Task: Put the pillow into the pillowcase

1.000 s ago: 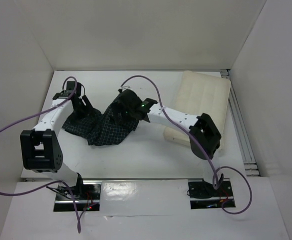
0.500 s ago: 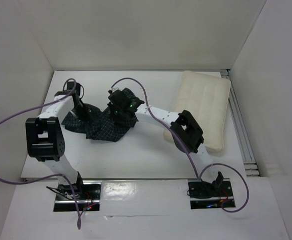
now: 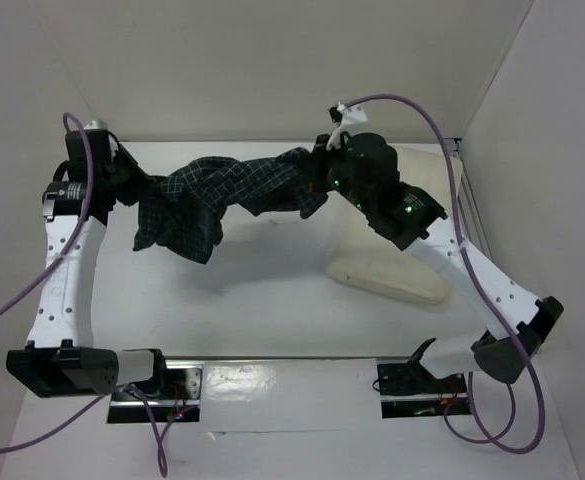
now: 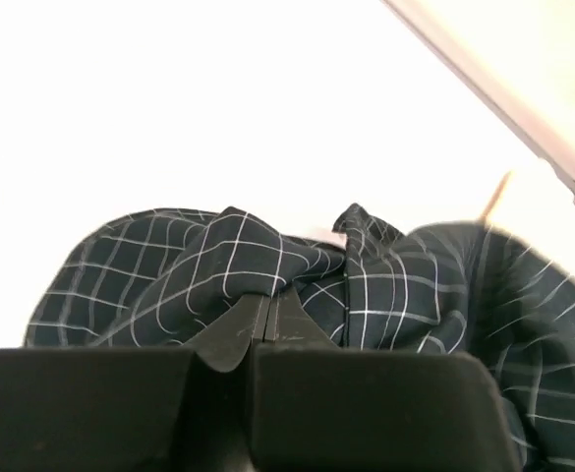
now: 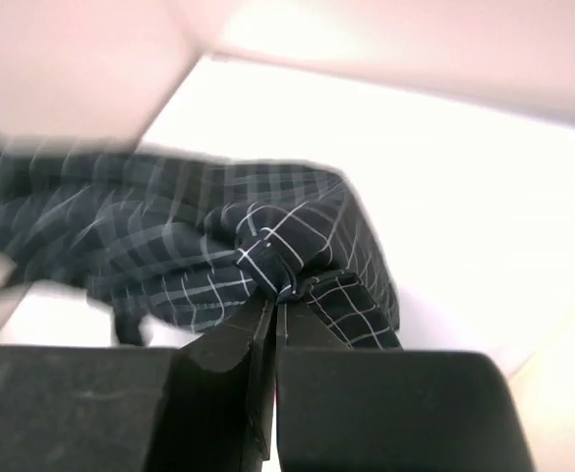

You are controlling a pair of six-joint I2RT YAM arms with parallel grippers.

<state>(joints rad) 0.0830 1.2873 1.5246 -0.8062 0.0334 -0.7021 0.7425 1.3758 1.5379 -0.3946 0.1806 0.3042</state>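
Above the white table [image 3: 272,305], toward 12 o'clock in the top view, the pillowcase [image 3: 222,195] hangs stretched between the two arms, lifted off the surface. At about 10 o'clock the left gripper [image 3: 122,182] has its fingers closed on one end of the dark checked cloth. Its wrist view shows the fingertips [image 4: 253,329] pressed together, a fold of fabric bunched right at them. Near 1 o'clock the right gripper [image 3: 317,180] is likewise closed on the other end, and its wrist view shows a twisted knot of cloth pinched at the tips. Between the two grips the cloth runs as a rumpled band. A loose flap sags near the left end, toward 9 o'clock; cannot tell whether its lowest corner touches the table. At 3 o'clock the pillow [image 3: 397,278] lies flat on the table's right side, outside the pillowcase and apart from it. The right arm [image 3: 452,260] crosses over its middle and hides much of it. Purple cables [image 3: 412,100] loop from both arms. Whether the pillowcase's mouth is open cannot be told.
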